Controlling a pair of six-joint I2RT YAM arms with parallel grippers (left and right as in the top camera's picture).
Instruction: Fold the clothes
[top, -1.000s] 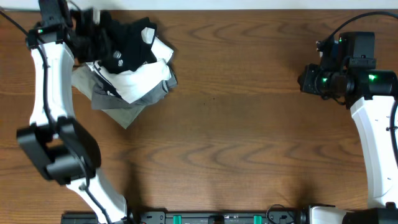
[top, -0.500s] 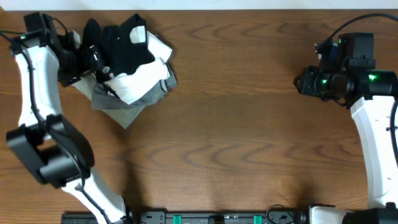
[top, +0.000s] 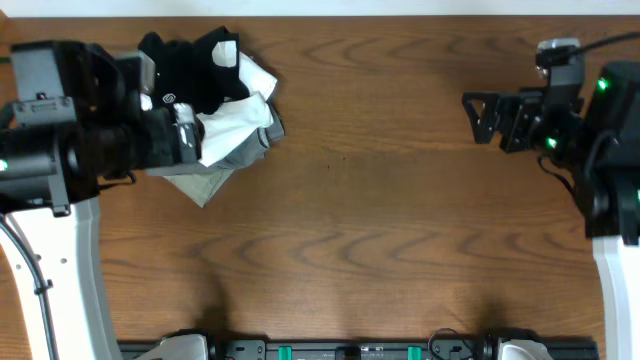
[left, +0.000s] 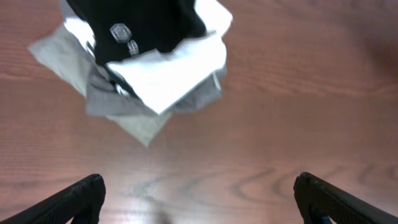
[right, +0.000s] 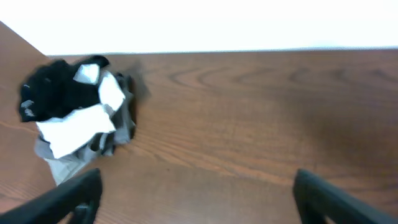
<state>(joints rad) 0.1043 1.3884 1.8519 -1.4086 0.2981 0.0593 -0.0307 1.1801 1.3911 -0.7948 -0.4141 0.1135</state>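
Note:
The clothes (top: 225, 110) lie in a loose pile at the table's back left. A black T-shirt (top: 195, 70) with small white marks is on top, over a white garment (top: 240, 120) and a grey one (top: 200, 182). My left gripper (top: 175, 140) hangs high over the pile's left edge, open and holding nothing. In the left wrist view its fingers (left: 81, 199) stand wide apart over bare wood, with the black T-shirt (left: 143, 25) ahead. My right gripper (top: 482, 118) is open and empty at the far right. Its wrist view shows the pile (right: 74, 118) far off.
The brown wooden table (top: 380, 220) stretches between the two arms. Its back edge meets a white wall (right: 217, 25). A black rail (top: 350, 350) runs along the front edge.
My left gripper let go of the black T-shirt and drew back up off the pile. My right gripper opened wide. Both arms rose toward the overhead camera.

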